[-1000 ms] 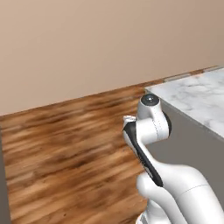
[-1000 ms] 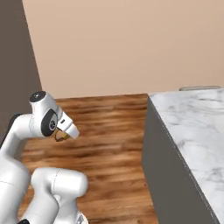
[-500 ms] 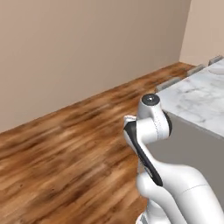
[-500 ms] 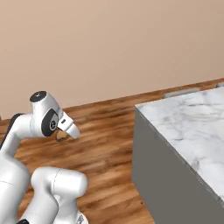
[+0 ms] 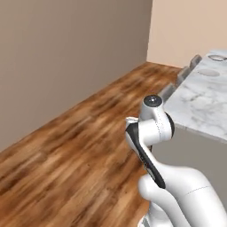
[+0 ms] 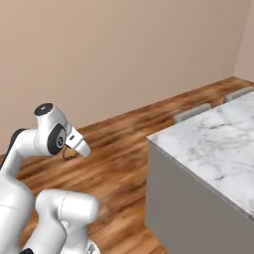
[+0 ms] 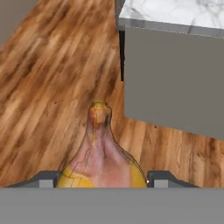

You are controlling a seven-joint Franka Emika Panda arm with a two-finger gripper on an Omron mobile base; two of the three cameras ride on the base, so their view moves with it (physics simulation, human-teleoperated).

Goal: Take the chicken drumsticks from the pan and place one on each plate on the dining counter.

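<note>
In the hand view a golden-brown chicken drumstick (image 7: pixel 100 148) sits between my gripper's (image 7: pixel 103 180) two fingertips, thin end pointing away, above the wood floor. The gripper is shut on it. The arm is folded close over the base, its hand (image 6: pixel 78 146) pointing down. The dining counter (image 5: pixel 204 104) with its white marble top stands to the right, and its corner (image 7: pixel 175 17) lies ahead of the hand. Two round grey plates (image 5: pixel 209 72) (image 5: pixel 217 57) lie far down its top. The pan is out of view.
Grey chair backs (image 5: pixel 167 91) (image 6: pixel 192 112) stand along the counter's far side. The counter's grey side wall (image 6: pixel 188 208) is close on the right. Wood floor (image 5: pixel 75 146) runs to beige walls (image 6: pixel 124 54) on the left and ahead.
The whole picture has shifted with the base: the wall slid away, a room corner appeared, and more of the counter and chairs came into view, with the plates. The drumstick stays gripped.
</note>
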